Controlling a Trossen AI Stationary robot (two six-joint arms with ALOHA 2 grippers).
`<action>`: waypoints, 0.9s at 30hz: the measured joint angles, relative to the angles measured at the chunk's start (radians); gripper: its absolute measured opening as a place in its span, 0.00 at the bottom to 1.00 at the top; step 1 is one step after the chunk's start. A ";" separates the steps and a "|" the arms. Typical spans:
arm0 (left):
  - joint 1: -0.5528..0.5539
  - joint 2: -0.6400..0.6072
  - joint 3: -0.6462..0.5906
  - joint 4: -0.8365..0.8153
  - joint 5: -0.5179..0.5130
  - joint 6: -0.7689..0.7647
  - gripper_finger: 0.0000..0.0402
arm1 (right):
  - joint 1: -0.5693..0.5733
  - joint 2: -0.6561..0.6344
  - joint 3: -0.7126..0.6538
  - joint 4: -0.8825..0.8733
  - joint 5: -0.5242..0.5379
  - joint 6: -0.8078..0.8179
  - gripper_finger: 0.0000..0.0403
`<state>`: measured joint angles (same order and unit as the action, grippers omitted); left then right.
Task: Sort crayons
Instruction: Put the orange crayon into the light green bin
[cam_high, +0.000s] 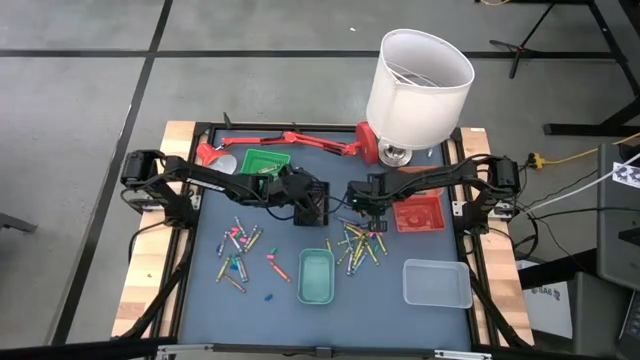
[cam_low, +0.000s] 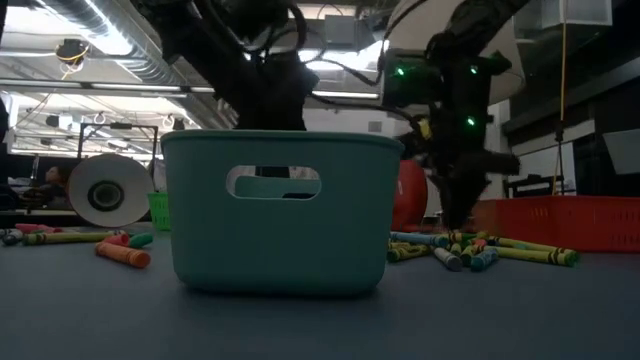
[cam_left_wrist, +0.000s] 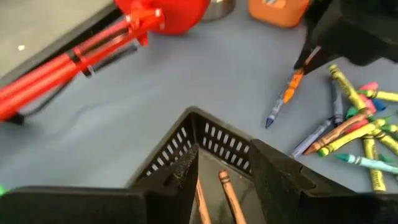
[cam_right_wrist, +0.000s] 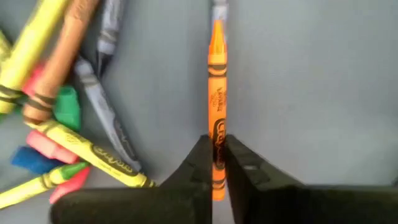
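We see a dark blue-grey table (cam_high: 200, 290) with a wooden edge, standing on a grey floor. At the bottom of the high view, nearest to us, sit a teal tray (cam_high: 316, 276) in the middle and a clear tray (cam_high: 436, 282) to the lower right. Just above them the crayons lie in two loose groups: one bunch (cam_high: 238, 252) to the left of the teal tray, and a mostly yellow bunch (cam_high: 360, 245) to its upper right. In the middle of the picture the right gripper (cam_high: 366, 213) reaches down at the top edge of that yellow bunch. Its jaws are pressed together on an orange crayon (cam_right_wrist: 216, 124), pinching it at one end, and the rest of that crayon sticks out in front over the bare table. Just to its right sits a red tray (cam_high: 418, 213). The left gripper (cam_high: 312, 208) hangs over a small black tray (cam_left_wrist: 205, 140) a little left of the middle, with its jaws partly open and nothing between them. We can see brown crayons (cam_left_wrist: 227, 193) lying inside that black tray. Farther back, at the upper left of the table, is a green tray (cam_high: 262, 160). Along the far edge lies a red desk lamp (cam_high: 300, 140), and another lamp with a big white shade (cam_high: 420, 85) stands at the upper right.
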<state>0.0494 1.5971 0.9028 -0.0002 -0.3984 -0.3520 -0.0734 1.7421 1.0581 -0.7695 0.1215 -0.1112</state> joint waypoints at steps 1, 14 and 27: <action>0.000 -0.013 0.000 0.001 0.000 0.010 0.32 | 0.000 0.000 0.016 -0.014 0.000 0.000 0.04; -0.065 -0.173 0.000 -0.036 0.178 0.050 0.32 | 0.029 -0.002 0.208 -0.096 -0.143 0.000 0.05; -0.247 -0.218 0.000 -0.105 0.323 0.042 0.32 | 0.209 -0.003 0.241 0.131 -0.152 0.001 0.05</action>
<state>-0.1974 1.3792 0.9028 -0.1055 -0.0752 -0.3103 0.1360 1.7390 1.2991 -0.6386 -0.0303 -0.1106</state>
